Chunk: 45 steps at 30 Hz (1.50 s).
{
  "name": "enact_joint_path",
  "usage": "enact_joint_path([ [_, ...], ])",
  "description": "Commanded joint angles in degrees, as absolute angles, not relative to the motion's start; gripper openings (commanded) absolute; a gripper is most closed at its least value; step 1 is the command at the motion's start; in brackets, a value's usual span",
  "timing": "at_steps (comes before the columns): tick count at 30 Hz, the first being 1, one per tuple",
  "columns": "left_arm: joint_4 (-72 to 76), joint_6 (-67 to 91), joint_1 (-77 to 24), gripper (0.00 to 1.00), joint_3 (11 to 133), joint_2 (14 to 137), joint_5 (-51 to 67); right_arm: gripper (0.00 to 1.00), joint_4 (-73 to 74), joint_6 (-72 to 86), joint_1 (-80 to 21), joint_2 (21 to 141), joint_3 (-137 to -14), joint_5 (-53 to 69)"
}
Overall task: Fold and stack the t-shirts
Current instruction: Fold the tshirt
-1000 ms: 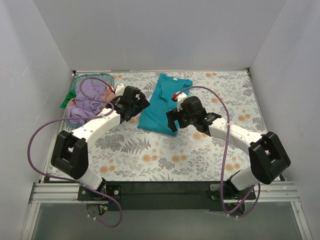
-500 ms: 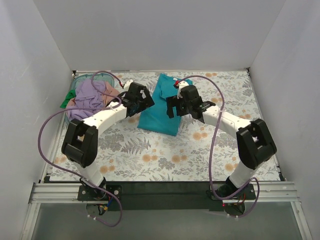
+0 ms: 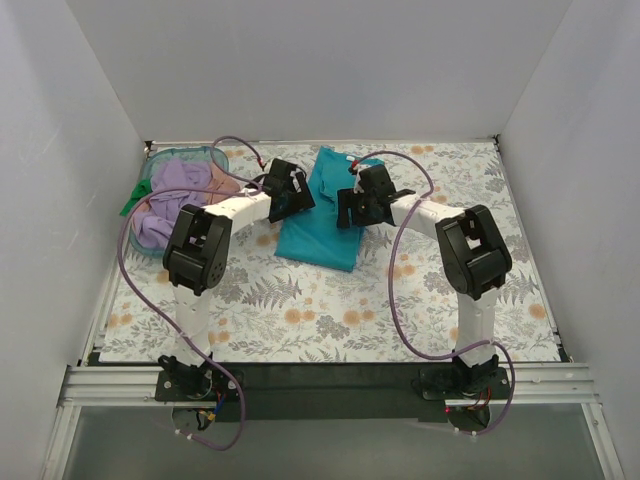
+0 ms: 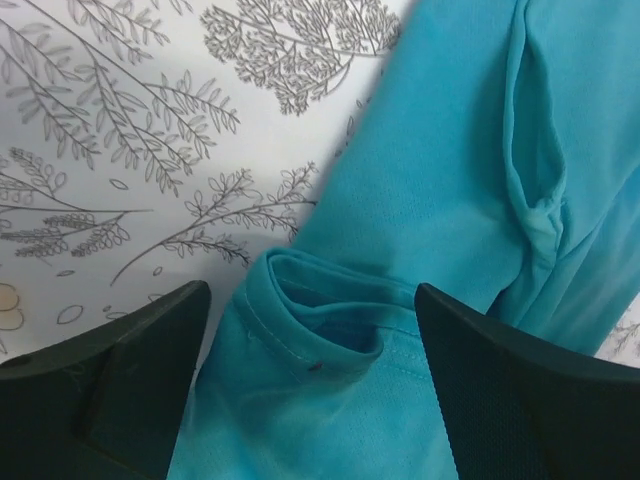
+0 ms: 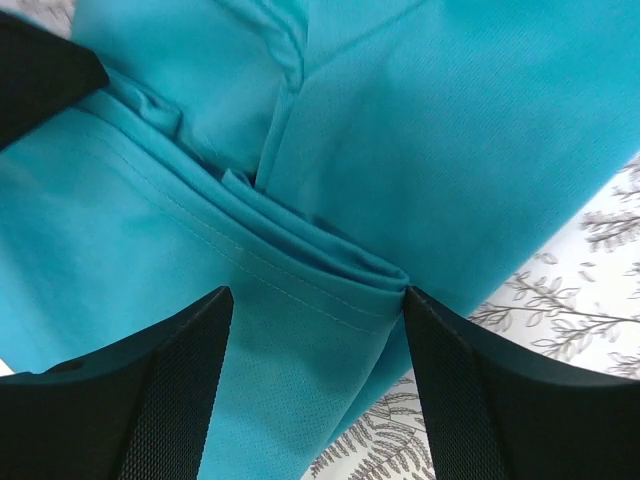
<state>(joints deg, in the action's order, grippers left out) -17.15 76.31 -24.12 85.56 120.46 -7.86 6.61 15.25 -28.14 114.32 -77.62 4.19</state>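
Left gripper [image 4: 310, 345]: jaws set wide, black fingers [image 4: 120, 385] seen at either side of a rolled, stitched hem of the teal-blue cloth t-shirt [image 4: 450, 150]; nothing is clamped, and contact of the pads with the cloth cannot be told. Right gripper [image 5: 320, 335]: jaws likewise spread wide, a layered folded edge of the teal-blue cloth t-shirt [image 5: 450, 120] lying between the fingers [image 5: 170, 400]; nothing is held. In the overhead view the left gripper [image 3: 290, 190] is placed at the shirt's left edge and the right gripper [image 3: 355, 205] at its right edge, both arms bent and reaching to the middle of the table. The teal-blue cloth t-shirt [image 3: 320, 238] is laid lengthwise as a narrow strip at the far middle of the table, collar end away from the arm bases, on the white tablecloth printed with grey ferns and orange flowers [image 3: 300, 300]. At far left, well apart from the grippers, a heap is noted: lavender cloth t-shirt [image 3: 175, 185] uppermost, salmon-pink cloth [image 3: 215, 186] and green cloth [image 3: 128, 207] showing at its sides, piled in the teal plastic basket [image 3: 185, 150].
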Motion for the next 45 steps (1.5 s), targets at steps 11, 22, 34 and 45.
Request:
enact_joint_path([
  [11,-7.04,87.09,-26.36,0.79,51.0,101.03,4.3,0.73,2.38,17.23,-30.67,107.33,-59.72,10.11],
  [22,-8.96,101.33,-41.83,0.79,25.05,71.38,0.8,0.79,-1.14,21.0,-38.58,80.97,-33.67,7.12],
  [34,-21.01,99.23,-42.36,0.89,32.25,65.91,-11.34,0.77,-1.05,24.26,-39.81,62.66,-27.69,7.21],
  [45,-18.99,98.7,-41.92,0.57,39.37,81.03,-15.29,0.62,-2.02,23.2,-39.81,74.96,-34.62,0.35],
])
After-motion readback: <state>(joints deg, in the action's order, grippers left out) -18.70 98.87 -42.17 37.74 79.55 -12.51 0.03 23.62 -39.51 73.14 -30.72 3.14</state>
